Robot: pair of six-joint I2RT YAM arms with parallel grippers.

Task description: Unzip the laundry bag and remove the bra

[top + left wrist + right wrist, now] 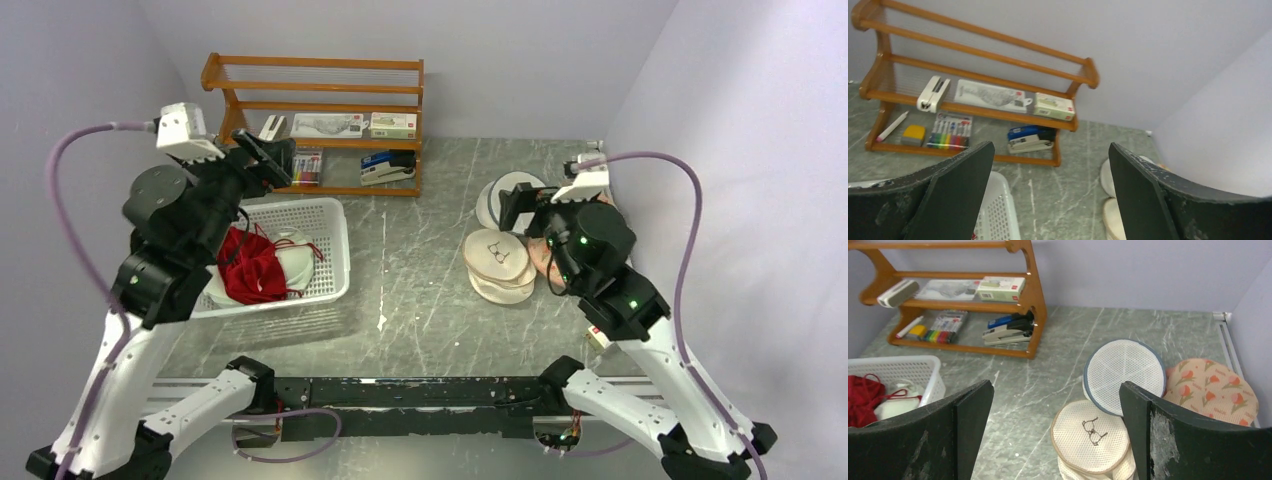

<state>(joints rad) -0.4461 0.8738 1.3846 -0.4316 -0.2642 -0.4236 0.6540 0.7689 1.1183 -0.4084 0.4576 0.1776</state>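
The peach-pink laundry bag point(1215, 390) with orange-red motifs lies at the far right of the table by the wall. In the top view only a strip of it point(541, 260) shows beside the right arm. Its zipper cannot be seen. The bra is hidden. My right gripper point(1056, 387) is open and empty, held above the table left of the bag, over the cream pouches; in the top view it point(522, 205) is at the right centre. My left gripper point(1050, 150) is open and empty, raised high over the basket's far edge point(268, 158).
A white basket point(335, 215) at the left holds a dark red garment point(250, 265). A wooden shelf point(320, 100) with stationery stands at the back. Stacked cream disc pouches point(1090, 432) and a white blue-trimmed mesh pouch point(1123, 372) lie next to the bag.
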